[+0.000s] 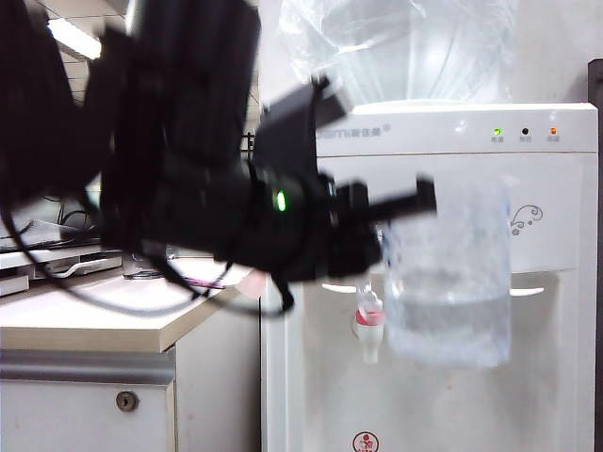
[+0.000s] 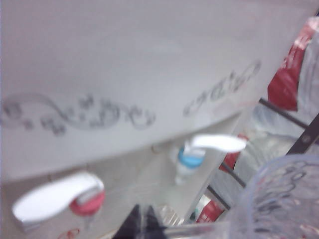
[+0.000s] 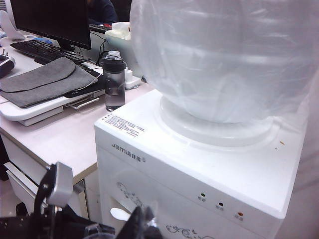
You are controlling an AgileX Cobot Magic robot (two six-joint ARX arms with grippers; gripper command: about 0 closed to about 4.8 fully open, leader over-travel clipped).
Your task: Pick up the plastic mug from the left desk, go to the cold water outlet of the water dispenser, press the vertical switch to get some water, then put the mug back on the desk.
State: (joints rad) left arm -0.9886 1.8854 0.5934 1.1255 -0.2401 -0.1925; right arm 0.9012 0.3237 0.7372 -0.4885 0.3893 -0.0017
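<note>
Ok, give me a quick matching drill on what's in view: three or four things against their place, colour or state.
1 plastic mug
2 cold water outlet
3 grey bottle
4 leftmost indicator light

A lit green
B on the left desk
C blue collar
D held by left claw at the water dispenser

Pairs: 1-D, 2-C, 3-B, 4-A.
Right claw hangs high beside the dispenser.

Clear crinkly plastic mug (image 1: 450, 282), smooth shiny white water dispenser (image 1: 565, 377), big see-through plastic bottle (image 3: 224, 55) on top, soft grey cloth (image 3: 42, 79) on smooth matt desk (image 1: 113, 315)
</note>
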